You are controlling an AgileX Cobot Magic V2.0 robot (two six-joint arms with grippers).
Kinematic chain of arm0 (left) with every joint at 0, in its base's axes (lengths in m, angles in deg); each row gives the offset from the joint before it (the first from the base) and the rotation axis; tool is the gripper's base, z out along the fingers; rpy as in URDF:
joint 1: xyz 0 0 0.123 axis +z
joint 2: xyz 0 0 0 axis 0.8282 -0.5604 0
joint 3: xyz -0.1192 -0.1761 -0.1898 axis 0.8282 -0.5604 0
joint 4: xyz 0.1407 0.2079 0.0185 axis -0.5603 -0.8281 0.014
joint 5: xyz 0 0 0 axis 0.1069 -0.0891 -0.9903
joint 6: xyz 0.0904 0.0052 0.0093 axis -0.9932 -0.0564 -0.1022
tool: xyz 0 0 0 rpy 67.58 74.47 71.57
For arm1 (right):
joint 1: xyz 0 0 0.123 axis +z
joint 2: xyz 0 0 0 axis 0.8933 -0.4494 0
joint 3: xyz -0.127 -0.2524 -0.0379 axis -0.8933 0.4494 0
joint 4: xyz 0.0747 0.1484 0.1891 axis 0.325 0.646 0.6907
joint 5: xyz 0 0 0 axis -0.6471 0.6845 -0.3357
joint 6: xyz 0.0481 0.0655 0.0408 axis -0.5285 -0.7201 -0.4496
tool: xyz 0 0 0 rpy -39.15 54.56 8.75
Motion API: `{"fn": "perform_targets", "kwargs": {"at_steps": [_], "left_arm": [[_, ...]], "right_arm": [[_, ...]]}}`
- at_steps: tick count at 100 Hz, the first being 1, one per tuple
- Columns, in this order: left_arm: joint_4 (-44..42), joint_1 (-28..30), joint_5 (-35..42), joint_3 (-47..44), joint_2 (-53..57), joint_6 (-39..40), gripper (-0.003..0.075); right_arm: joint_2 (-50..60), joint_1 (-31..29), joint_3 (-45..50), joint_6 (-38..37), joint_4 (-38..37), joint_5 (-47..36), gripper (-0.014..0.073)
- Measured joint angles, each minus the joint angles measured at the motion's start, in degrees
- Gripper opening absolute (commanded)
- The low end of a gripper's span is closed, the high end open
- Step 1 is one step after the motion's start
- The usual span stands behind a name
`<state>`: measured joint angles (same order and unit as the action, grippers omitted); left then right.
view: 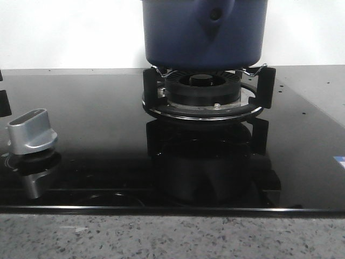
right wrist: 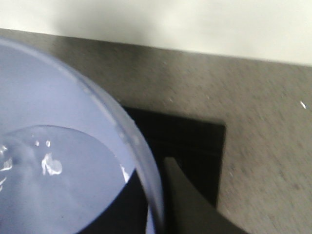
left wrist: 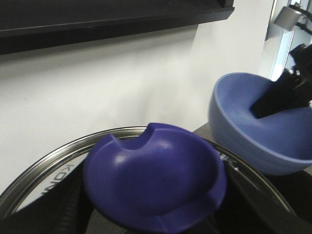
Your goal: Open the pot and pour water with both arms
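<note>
lid grip and bowl ready, pot not yet opened

nearest, a knob [view: 33, 131] sits at the left of the hob [view: 97, 162]; farther back the pot [view: 205, 32] rests on the burner [view: 204, 91]. the left gripper is around the lid knob [left wrist: 156, 180], jaws apparently closed on it; the right gripper pinches the rim of the bowl [right wrist: 53, 161] of water. next, i judge: lift the lid [left wrist: 44, 170] clear, then tip the bowl over the pot.

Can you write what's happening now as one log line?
pot: on burner | lid knob: close below left wrist camera | bowl: holds water, right gripper on rim
</note>
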<state>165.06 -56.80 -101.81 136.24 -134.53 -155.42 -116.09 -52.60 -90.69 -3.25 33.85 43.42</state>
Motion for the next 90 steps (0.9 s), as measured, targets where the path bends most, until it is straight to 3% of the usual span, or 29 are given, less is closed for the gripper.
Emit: {"fn": "perform_targets", "kwargs": {"at_steps": [38,90], "left_arm": [[-0.1,0.0,0.1,0.0,0.0,0.0,0.0263],[-0.1,0.0,0.2,0.0,0.0,0.0,0.0263]], "right_arm": [[-0.5,5.5,5.0,3.6,-4.4,-18.4,-0.0047],[9.6,6.8,32.2,3.9,-10.5,-55.7,-0.0047]]}}
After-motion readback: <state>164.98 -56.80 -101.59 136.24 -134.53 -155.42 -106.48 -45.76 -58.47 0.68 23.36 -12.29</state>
